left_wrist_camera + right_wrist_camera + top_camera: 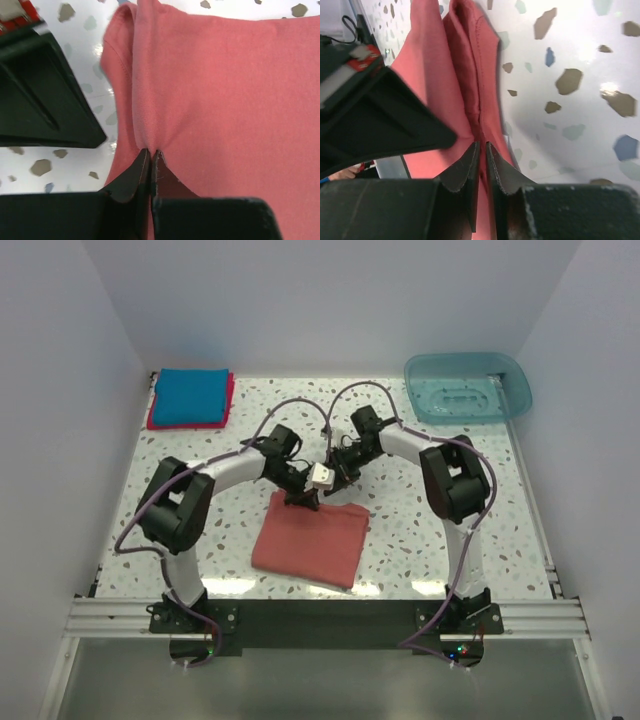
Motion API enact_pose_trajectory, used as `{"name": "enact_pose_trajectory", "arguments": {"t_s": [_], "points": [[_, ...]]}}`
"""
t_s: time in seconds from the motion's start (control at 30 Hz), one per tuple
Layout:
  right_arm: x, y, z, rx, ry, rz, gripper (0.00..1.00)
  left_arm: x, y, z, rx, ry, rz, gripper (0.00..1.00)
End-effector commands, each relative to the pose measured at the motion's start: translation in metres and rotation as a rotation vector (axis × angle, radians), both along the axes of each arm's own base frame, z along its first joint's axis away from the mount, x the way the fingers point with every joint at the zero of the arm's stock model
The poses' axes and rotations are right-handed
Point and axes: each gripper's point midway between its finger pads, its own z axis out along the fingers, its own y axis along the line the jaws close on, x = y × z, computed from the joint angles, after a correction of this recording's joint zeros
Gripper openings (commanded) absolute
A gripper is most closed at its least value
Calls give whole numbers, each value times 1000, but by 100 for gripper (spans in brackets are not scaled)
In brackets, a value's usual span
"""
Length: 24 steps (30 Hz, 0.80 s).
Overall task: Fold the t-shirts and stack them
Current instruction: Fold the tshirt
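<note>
The left claw (151,155) is clenching a raised ridge of cloth at the far edge of the folded salmon shirt (312,540), which is lying mid-surface (420,530) just ahead of the arms. The right claw (481,147), close beside it, is gripping a fold at the same edge. The blue shirt (190,395) is sitting folded atop the crimson shirt (185,426) in the far-left corner, well apart, with a teal tub (467,390) at the far right.

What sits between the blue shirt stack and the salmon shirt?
Between the blue shirt and the salmon shirt: only bare speckled tabletop, with the left arm crossing above it. The top external view shows this.
</note>
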Motion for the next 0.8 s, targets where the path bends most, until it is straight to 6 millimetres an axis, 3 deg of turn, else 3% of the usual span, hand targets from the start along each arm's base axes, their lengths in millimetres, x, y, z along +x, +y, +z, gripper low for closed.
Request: {"name": "enact_pose_trajectory", "arguments": {"t_s": [0.0, 0.3, 0.5, 0.77], "points": [[-4, 16, 10, 72, 7, 49, 13, 5, -8, 36, -84, -212, -21, 0], [-29, 38, 5, 137, 110, 132, 13, 1, -9, 38, -64, -362, -26, 0], [-48, 28, -38, 74, 223, 168, 13, 3, -7, 50, -89, -454, -33, 0], [-51, 26, -58, 61, 273, 193, 12, 14, -14, 68, -137, -564, -42, 0]]}}
